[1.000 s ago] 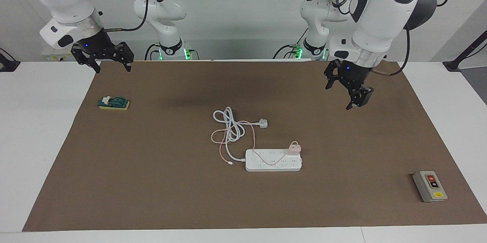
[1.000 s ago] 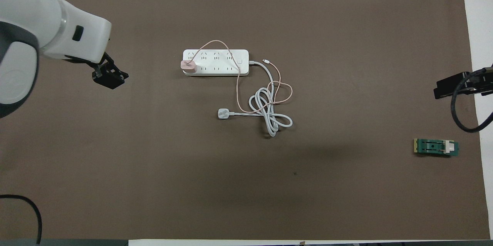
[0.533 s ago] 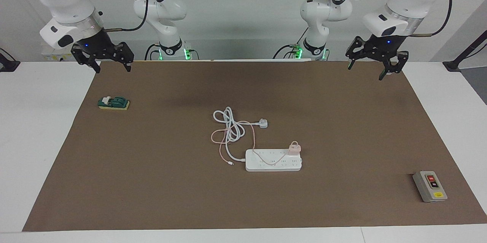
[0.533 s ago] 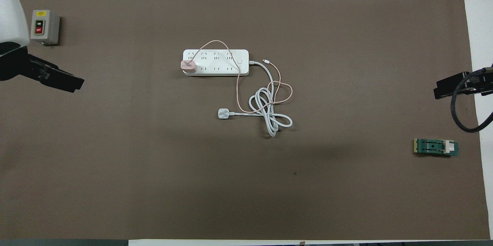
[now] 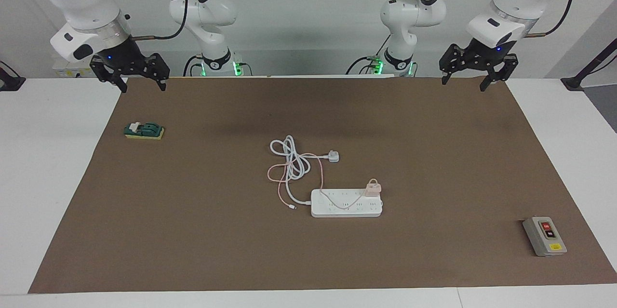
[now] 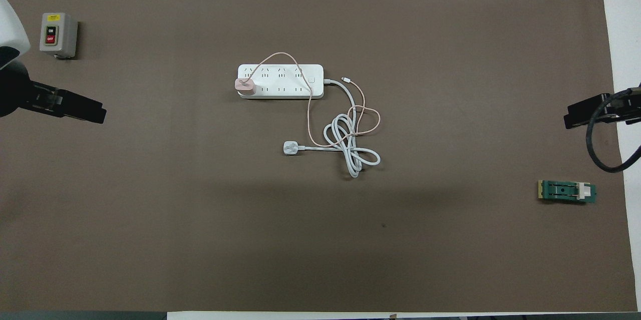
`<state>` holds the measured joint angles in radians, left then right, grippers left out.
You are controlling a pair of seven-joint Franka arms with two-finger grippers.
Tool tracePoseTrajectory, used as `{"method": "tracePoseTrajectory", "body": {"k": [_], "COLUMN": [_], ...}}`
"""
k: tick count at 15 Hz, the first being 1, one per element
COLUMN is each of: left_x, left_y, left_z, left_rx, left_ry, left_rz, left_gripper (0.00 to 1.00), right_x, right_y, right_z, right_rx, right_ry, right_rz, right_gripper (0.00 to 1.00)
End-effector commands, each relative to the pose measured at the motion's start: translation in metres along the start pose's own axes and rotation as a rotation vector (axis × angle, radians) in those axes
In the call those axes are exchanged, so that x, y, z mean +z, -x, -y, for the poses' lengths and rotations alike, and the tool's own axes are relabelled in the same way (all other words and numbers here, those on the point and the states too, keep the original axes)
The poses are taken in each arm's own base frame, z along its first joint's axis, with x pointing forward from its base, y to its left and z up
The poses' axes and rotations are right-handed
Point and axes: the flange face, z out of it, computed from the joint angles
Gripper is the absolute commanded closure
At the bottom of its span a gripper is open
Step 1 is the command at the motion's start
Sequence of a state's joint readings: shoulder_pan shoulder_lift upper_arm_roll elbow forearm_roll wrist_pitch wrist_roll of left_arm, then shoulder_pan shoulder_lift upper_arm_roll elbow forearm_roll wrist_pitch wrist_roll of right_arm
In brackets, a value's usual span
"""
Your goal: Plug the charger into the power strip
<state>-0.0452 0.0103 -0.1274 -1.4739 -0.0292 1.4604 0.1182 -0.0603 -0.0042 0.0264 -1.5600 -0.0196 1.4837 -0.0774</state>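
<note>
The white tabletop point(image 5: 43, 163) carries a large brown mat point(image 5: 193, 231) that covers most of it, leaving white margins at both ends and a thin strip along the edge farthest from the robots. Most of the mat is bare, with wide open room around the cluster at its middle. A pale wall stands at the robots' end.

The left gripper point(image 5: 474, 76) hangs over the middle of the mat's edge at the left arm's end, its fingers spread wide and holding nothing. The right gripper point(image 5: 129, 76) hangs over the middle of the mat's edge at the right arm's end, fingers also wide and empty.

The power strip point(image 6: 280, 81) lies flat near the middle of the mat, its long axis running along the table from one arm's end toward the other. Its thick white cord point(image 6: 350, 147) leaves the end toward the right arm and loops nearer the robots, ending in a white plug point(image 6: 290, 147).

The grey switch box point(image 5: 544, 236) sits near the mat's corner far from the robots, at the left arm's end. A small green part point(image 5: 143, 130) lies toward the right arm's end.

The charger point(image 6: 245, 86) stands seated on the strip at its end toward the left arm, in the row nearer the robots; its thin pink cable point(image 6: 310, 109) arcs over the strip and trails across the white cord.
</note>
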Motion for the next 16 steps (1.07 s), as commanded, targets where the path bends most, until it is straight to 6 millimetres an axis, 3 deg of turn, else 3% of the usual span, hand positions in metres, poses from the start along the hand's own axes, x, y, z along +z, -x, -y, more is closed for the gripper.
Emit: {"method": "tracePoseTrajectory", "body": {"k": [1,5,9,16], "left_x": [0.003,-0.004,-0.01,0.001], "left_y": [0.02,0.02,0.02,0.013], "left_z": [0.013,0.018,0.02,0.017], "left_rx": [-0.048,-0.2,-0.203,-0.196], "left_ry": [0.007,-0.004,-0.034,-0.051], "left_rz": [0.016,0.005,0.029,0.061], "left_gripper": [0.0,0.0,0.0,0.0], "right_x": [-0.003,-0.002,-0.002,-0.002], "right_y": [0.004,0.003,0.003,0.004], "right_z": [0.001,0.001,0.001,0.001], "right_rx": [0.005,0.005,0.007,0.008], "right_ry": [-0.015,-0.016,-0.015,-0.015], "right_rz": [-0.016,-0.017,-0.015,-0.015], "right_gripper": [0.0,0.0,0.0,0.0]}}
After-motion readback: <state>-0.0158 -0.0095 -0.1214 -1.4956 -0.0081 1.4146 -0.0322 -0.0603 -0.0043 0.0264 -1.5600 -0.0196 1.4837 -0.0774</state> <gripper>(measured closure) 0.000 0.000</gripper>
